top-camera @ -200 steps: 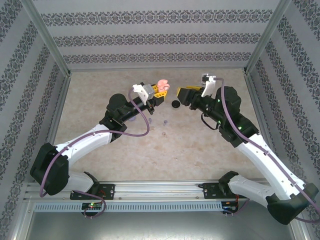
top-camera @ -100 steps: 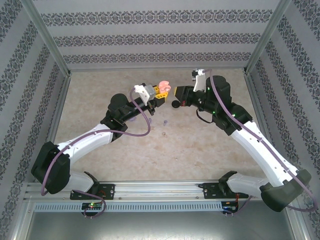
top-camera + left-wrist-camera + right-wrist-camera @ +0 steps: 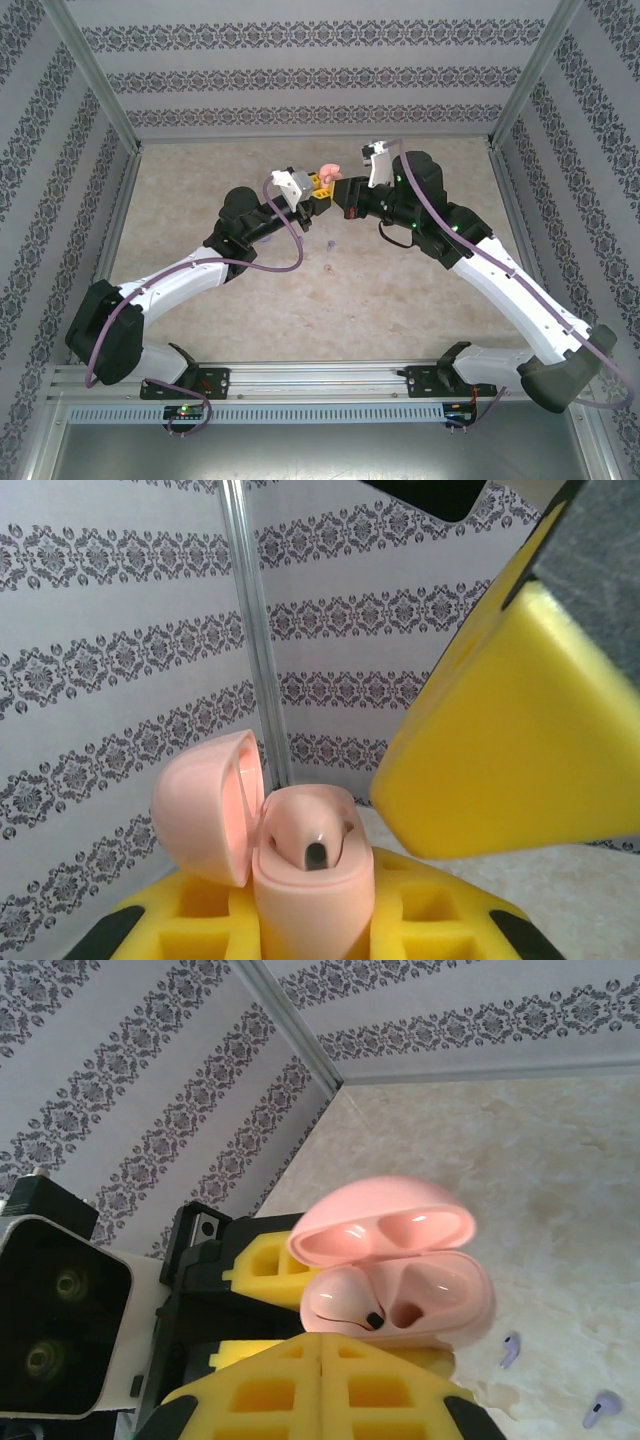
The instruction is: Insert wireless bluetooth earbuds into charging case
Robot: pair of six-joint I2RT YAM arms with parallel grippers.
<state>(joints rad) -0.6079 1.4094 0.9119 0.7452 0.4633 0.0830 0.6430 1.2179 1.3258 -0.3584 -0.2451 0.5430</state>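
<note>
Earbud (image 3: 345, 1310), pale pink, is being shown seated in the left well of the open pink case (image 3: 445, 1295), mid-frame in the right wrist view; the other well is lying empty. The case is being pinched by the left gripper (image 3: 310, 925). The right gripper (image 3: 320, 1355), fingers (image 3: 260, 1390) pressed together just below, is probably best advanced straight and lightly.

The pink case's (image 3: 310, 875) base is cut off by the bottom edge of the left wrist view, the right tool (image 3: 320, 1360) hides its underside in the right wrist view, and the lilac buds (image 3: 510, 1348) at lower right there are blurred.
</note>
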